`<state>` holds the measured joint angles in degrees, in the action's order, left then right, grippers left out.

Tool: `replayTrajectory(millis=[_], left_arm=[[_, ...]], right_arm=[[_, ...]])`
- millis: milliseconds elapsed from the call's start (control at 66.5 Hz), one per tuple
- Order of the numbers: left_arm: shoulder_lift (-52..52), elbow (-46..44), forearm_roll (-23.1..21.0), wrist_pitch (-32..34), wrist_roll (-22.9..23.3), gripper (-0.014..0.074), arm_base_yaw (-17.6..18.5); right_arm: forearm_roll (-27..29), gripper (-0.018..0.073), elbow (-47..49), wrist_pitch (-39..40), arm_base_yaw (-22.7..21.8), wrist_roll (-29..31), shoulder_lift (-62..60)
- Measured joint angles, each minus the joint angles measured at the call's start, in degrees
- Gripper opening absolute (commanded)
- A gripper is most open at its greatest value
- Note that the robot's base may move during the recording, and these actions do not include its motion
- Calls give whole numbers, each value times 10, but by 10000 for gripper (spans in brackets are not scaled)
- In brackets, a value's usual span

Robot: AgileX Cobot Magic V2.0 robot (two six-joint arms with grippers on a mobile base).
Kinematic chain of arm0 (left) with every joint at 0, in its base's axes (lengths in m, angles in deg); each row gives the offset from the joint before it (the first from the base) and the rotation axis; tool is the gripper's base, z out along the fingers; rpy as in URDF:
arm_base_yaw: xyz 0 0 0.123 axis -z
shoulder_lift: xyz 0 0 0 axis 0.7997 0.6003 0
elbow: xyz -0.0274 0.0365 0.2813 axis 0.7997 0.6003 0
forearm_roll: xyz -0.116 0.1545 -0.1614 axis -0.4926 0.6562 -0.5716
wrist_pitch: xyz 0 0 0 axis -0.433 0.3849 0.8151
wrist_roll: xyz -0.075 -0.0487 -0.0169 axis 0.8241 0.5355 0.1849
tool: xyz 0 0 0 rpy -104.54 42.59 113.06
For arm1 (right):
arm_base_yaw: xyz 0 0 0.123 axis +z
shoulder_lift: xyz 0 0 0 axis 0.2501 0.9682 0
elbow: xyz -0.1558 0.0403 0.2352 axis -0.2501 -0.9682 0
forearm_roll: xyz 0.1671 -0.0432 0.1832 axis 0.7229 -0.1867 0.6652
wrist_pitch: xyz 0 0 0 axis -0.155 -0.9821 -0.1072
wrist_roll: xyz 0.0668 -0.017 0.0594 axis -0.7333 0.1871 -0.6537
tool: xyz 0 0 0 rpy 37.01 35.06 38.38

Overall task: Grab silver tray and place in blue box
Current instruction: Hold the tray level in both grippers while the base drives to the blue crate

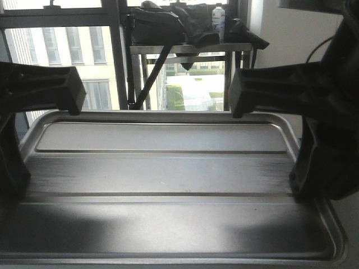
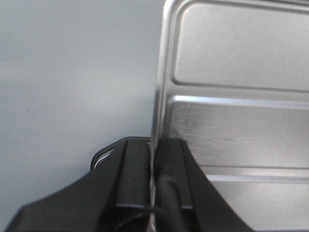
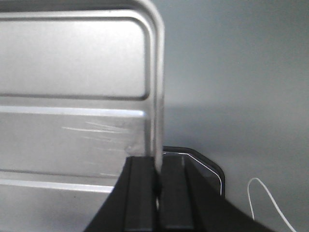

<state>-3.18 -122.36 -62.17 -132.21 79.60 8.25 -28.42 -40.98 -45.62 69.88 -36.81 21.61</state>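
**A:** Progress?

**B:** Grab looks done: the silver tray (image 1: 168,174) is gripped at both short ends. The blue box is in no view, so I judge the carry and placement are still to do.

**A:** End effectors?

**B:** The left end effector (image 2: 153,145) is pinched closed on the tray's left rim, one finger on either side. The right end effector (image 3: 157,162) is the same on the tray's right rim. The tray spans between them, ribs running arm to arm.

Shiny silver tray (image 1: 162,174), two parallel ribs; left hand (image 2: 152,166) and right hand (image 3: 157,174) black; backdrop (image 2: 58,72) seemingly grey.
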Motion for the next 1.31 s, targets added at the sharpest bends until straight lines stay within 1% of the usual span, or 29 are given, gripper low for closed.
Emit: replayTrajectory(millis=[1307], left_arm=[[0, -1, 0, 2, 0, -15, 0]], right_arm=[[0, 53, 0, -2, 0, 0, 0]])
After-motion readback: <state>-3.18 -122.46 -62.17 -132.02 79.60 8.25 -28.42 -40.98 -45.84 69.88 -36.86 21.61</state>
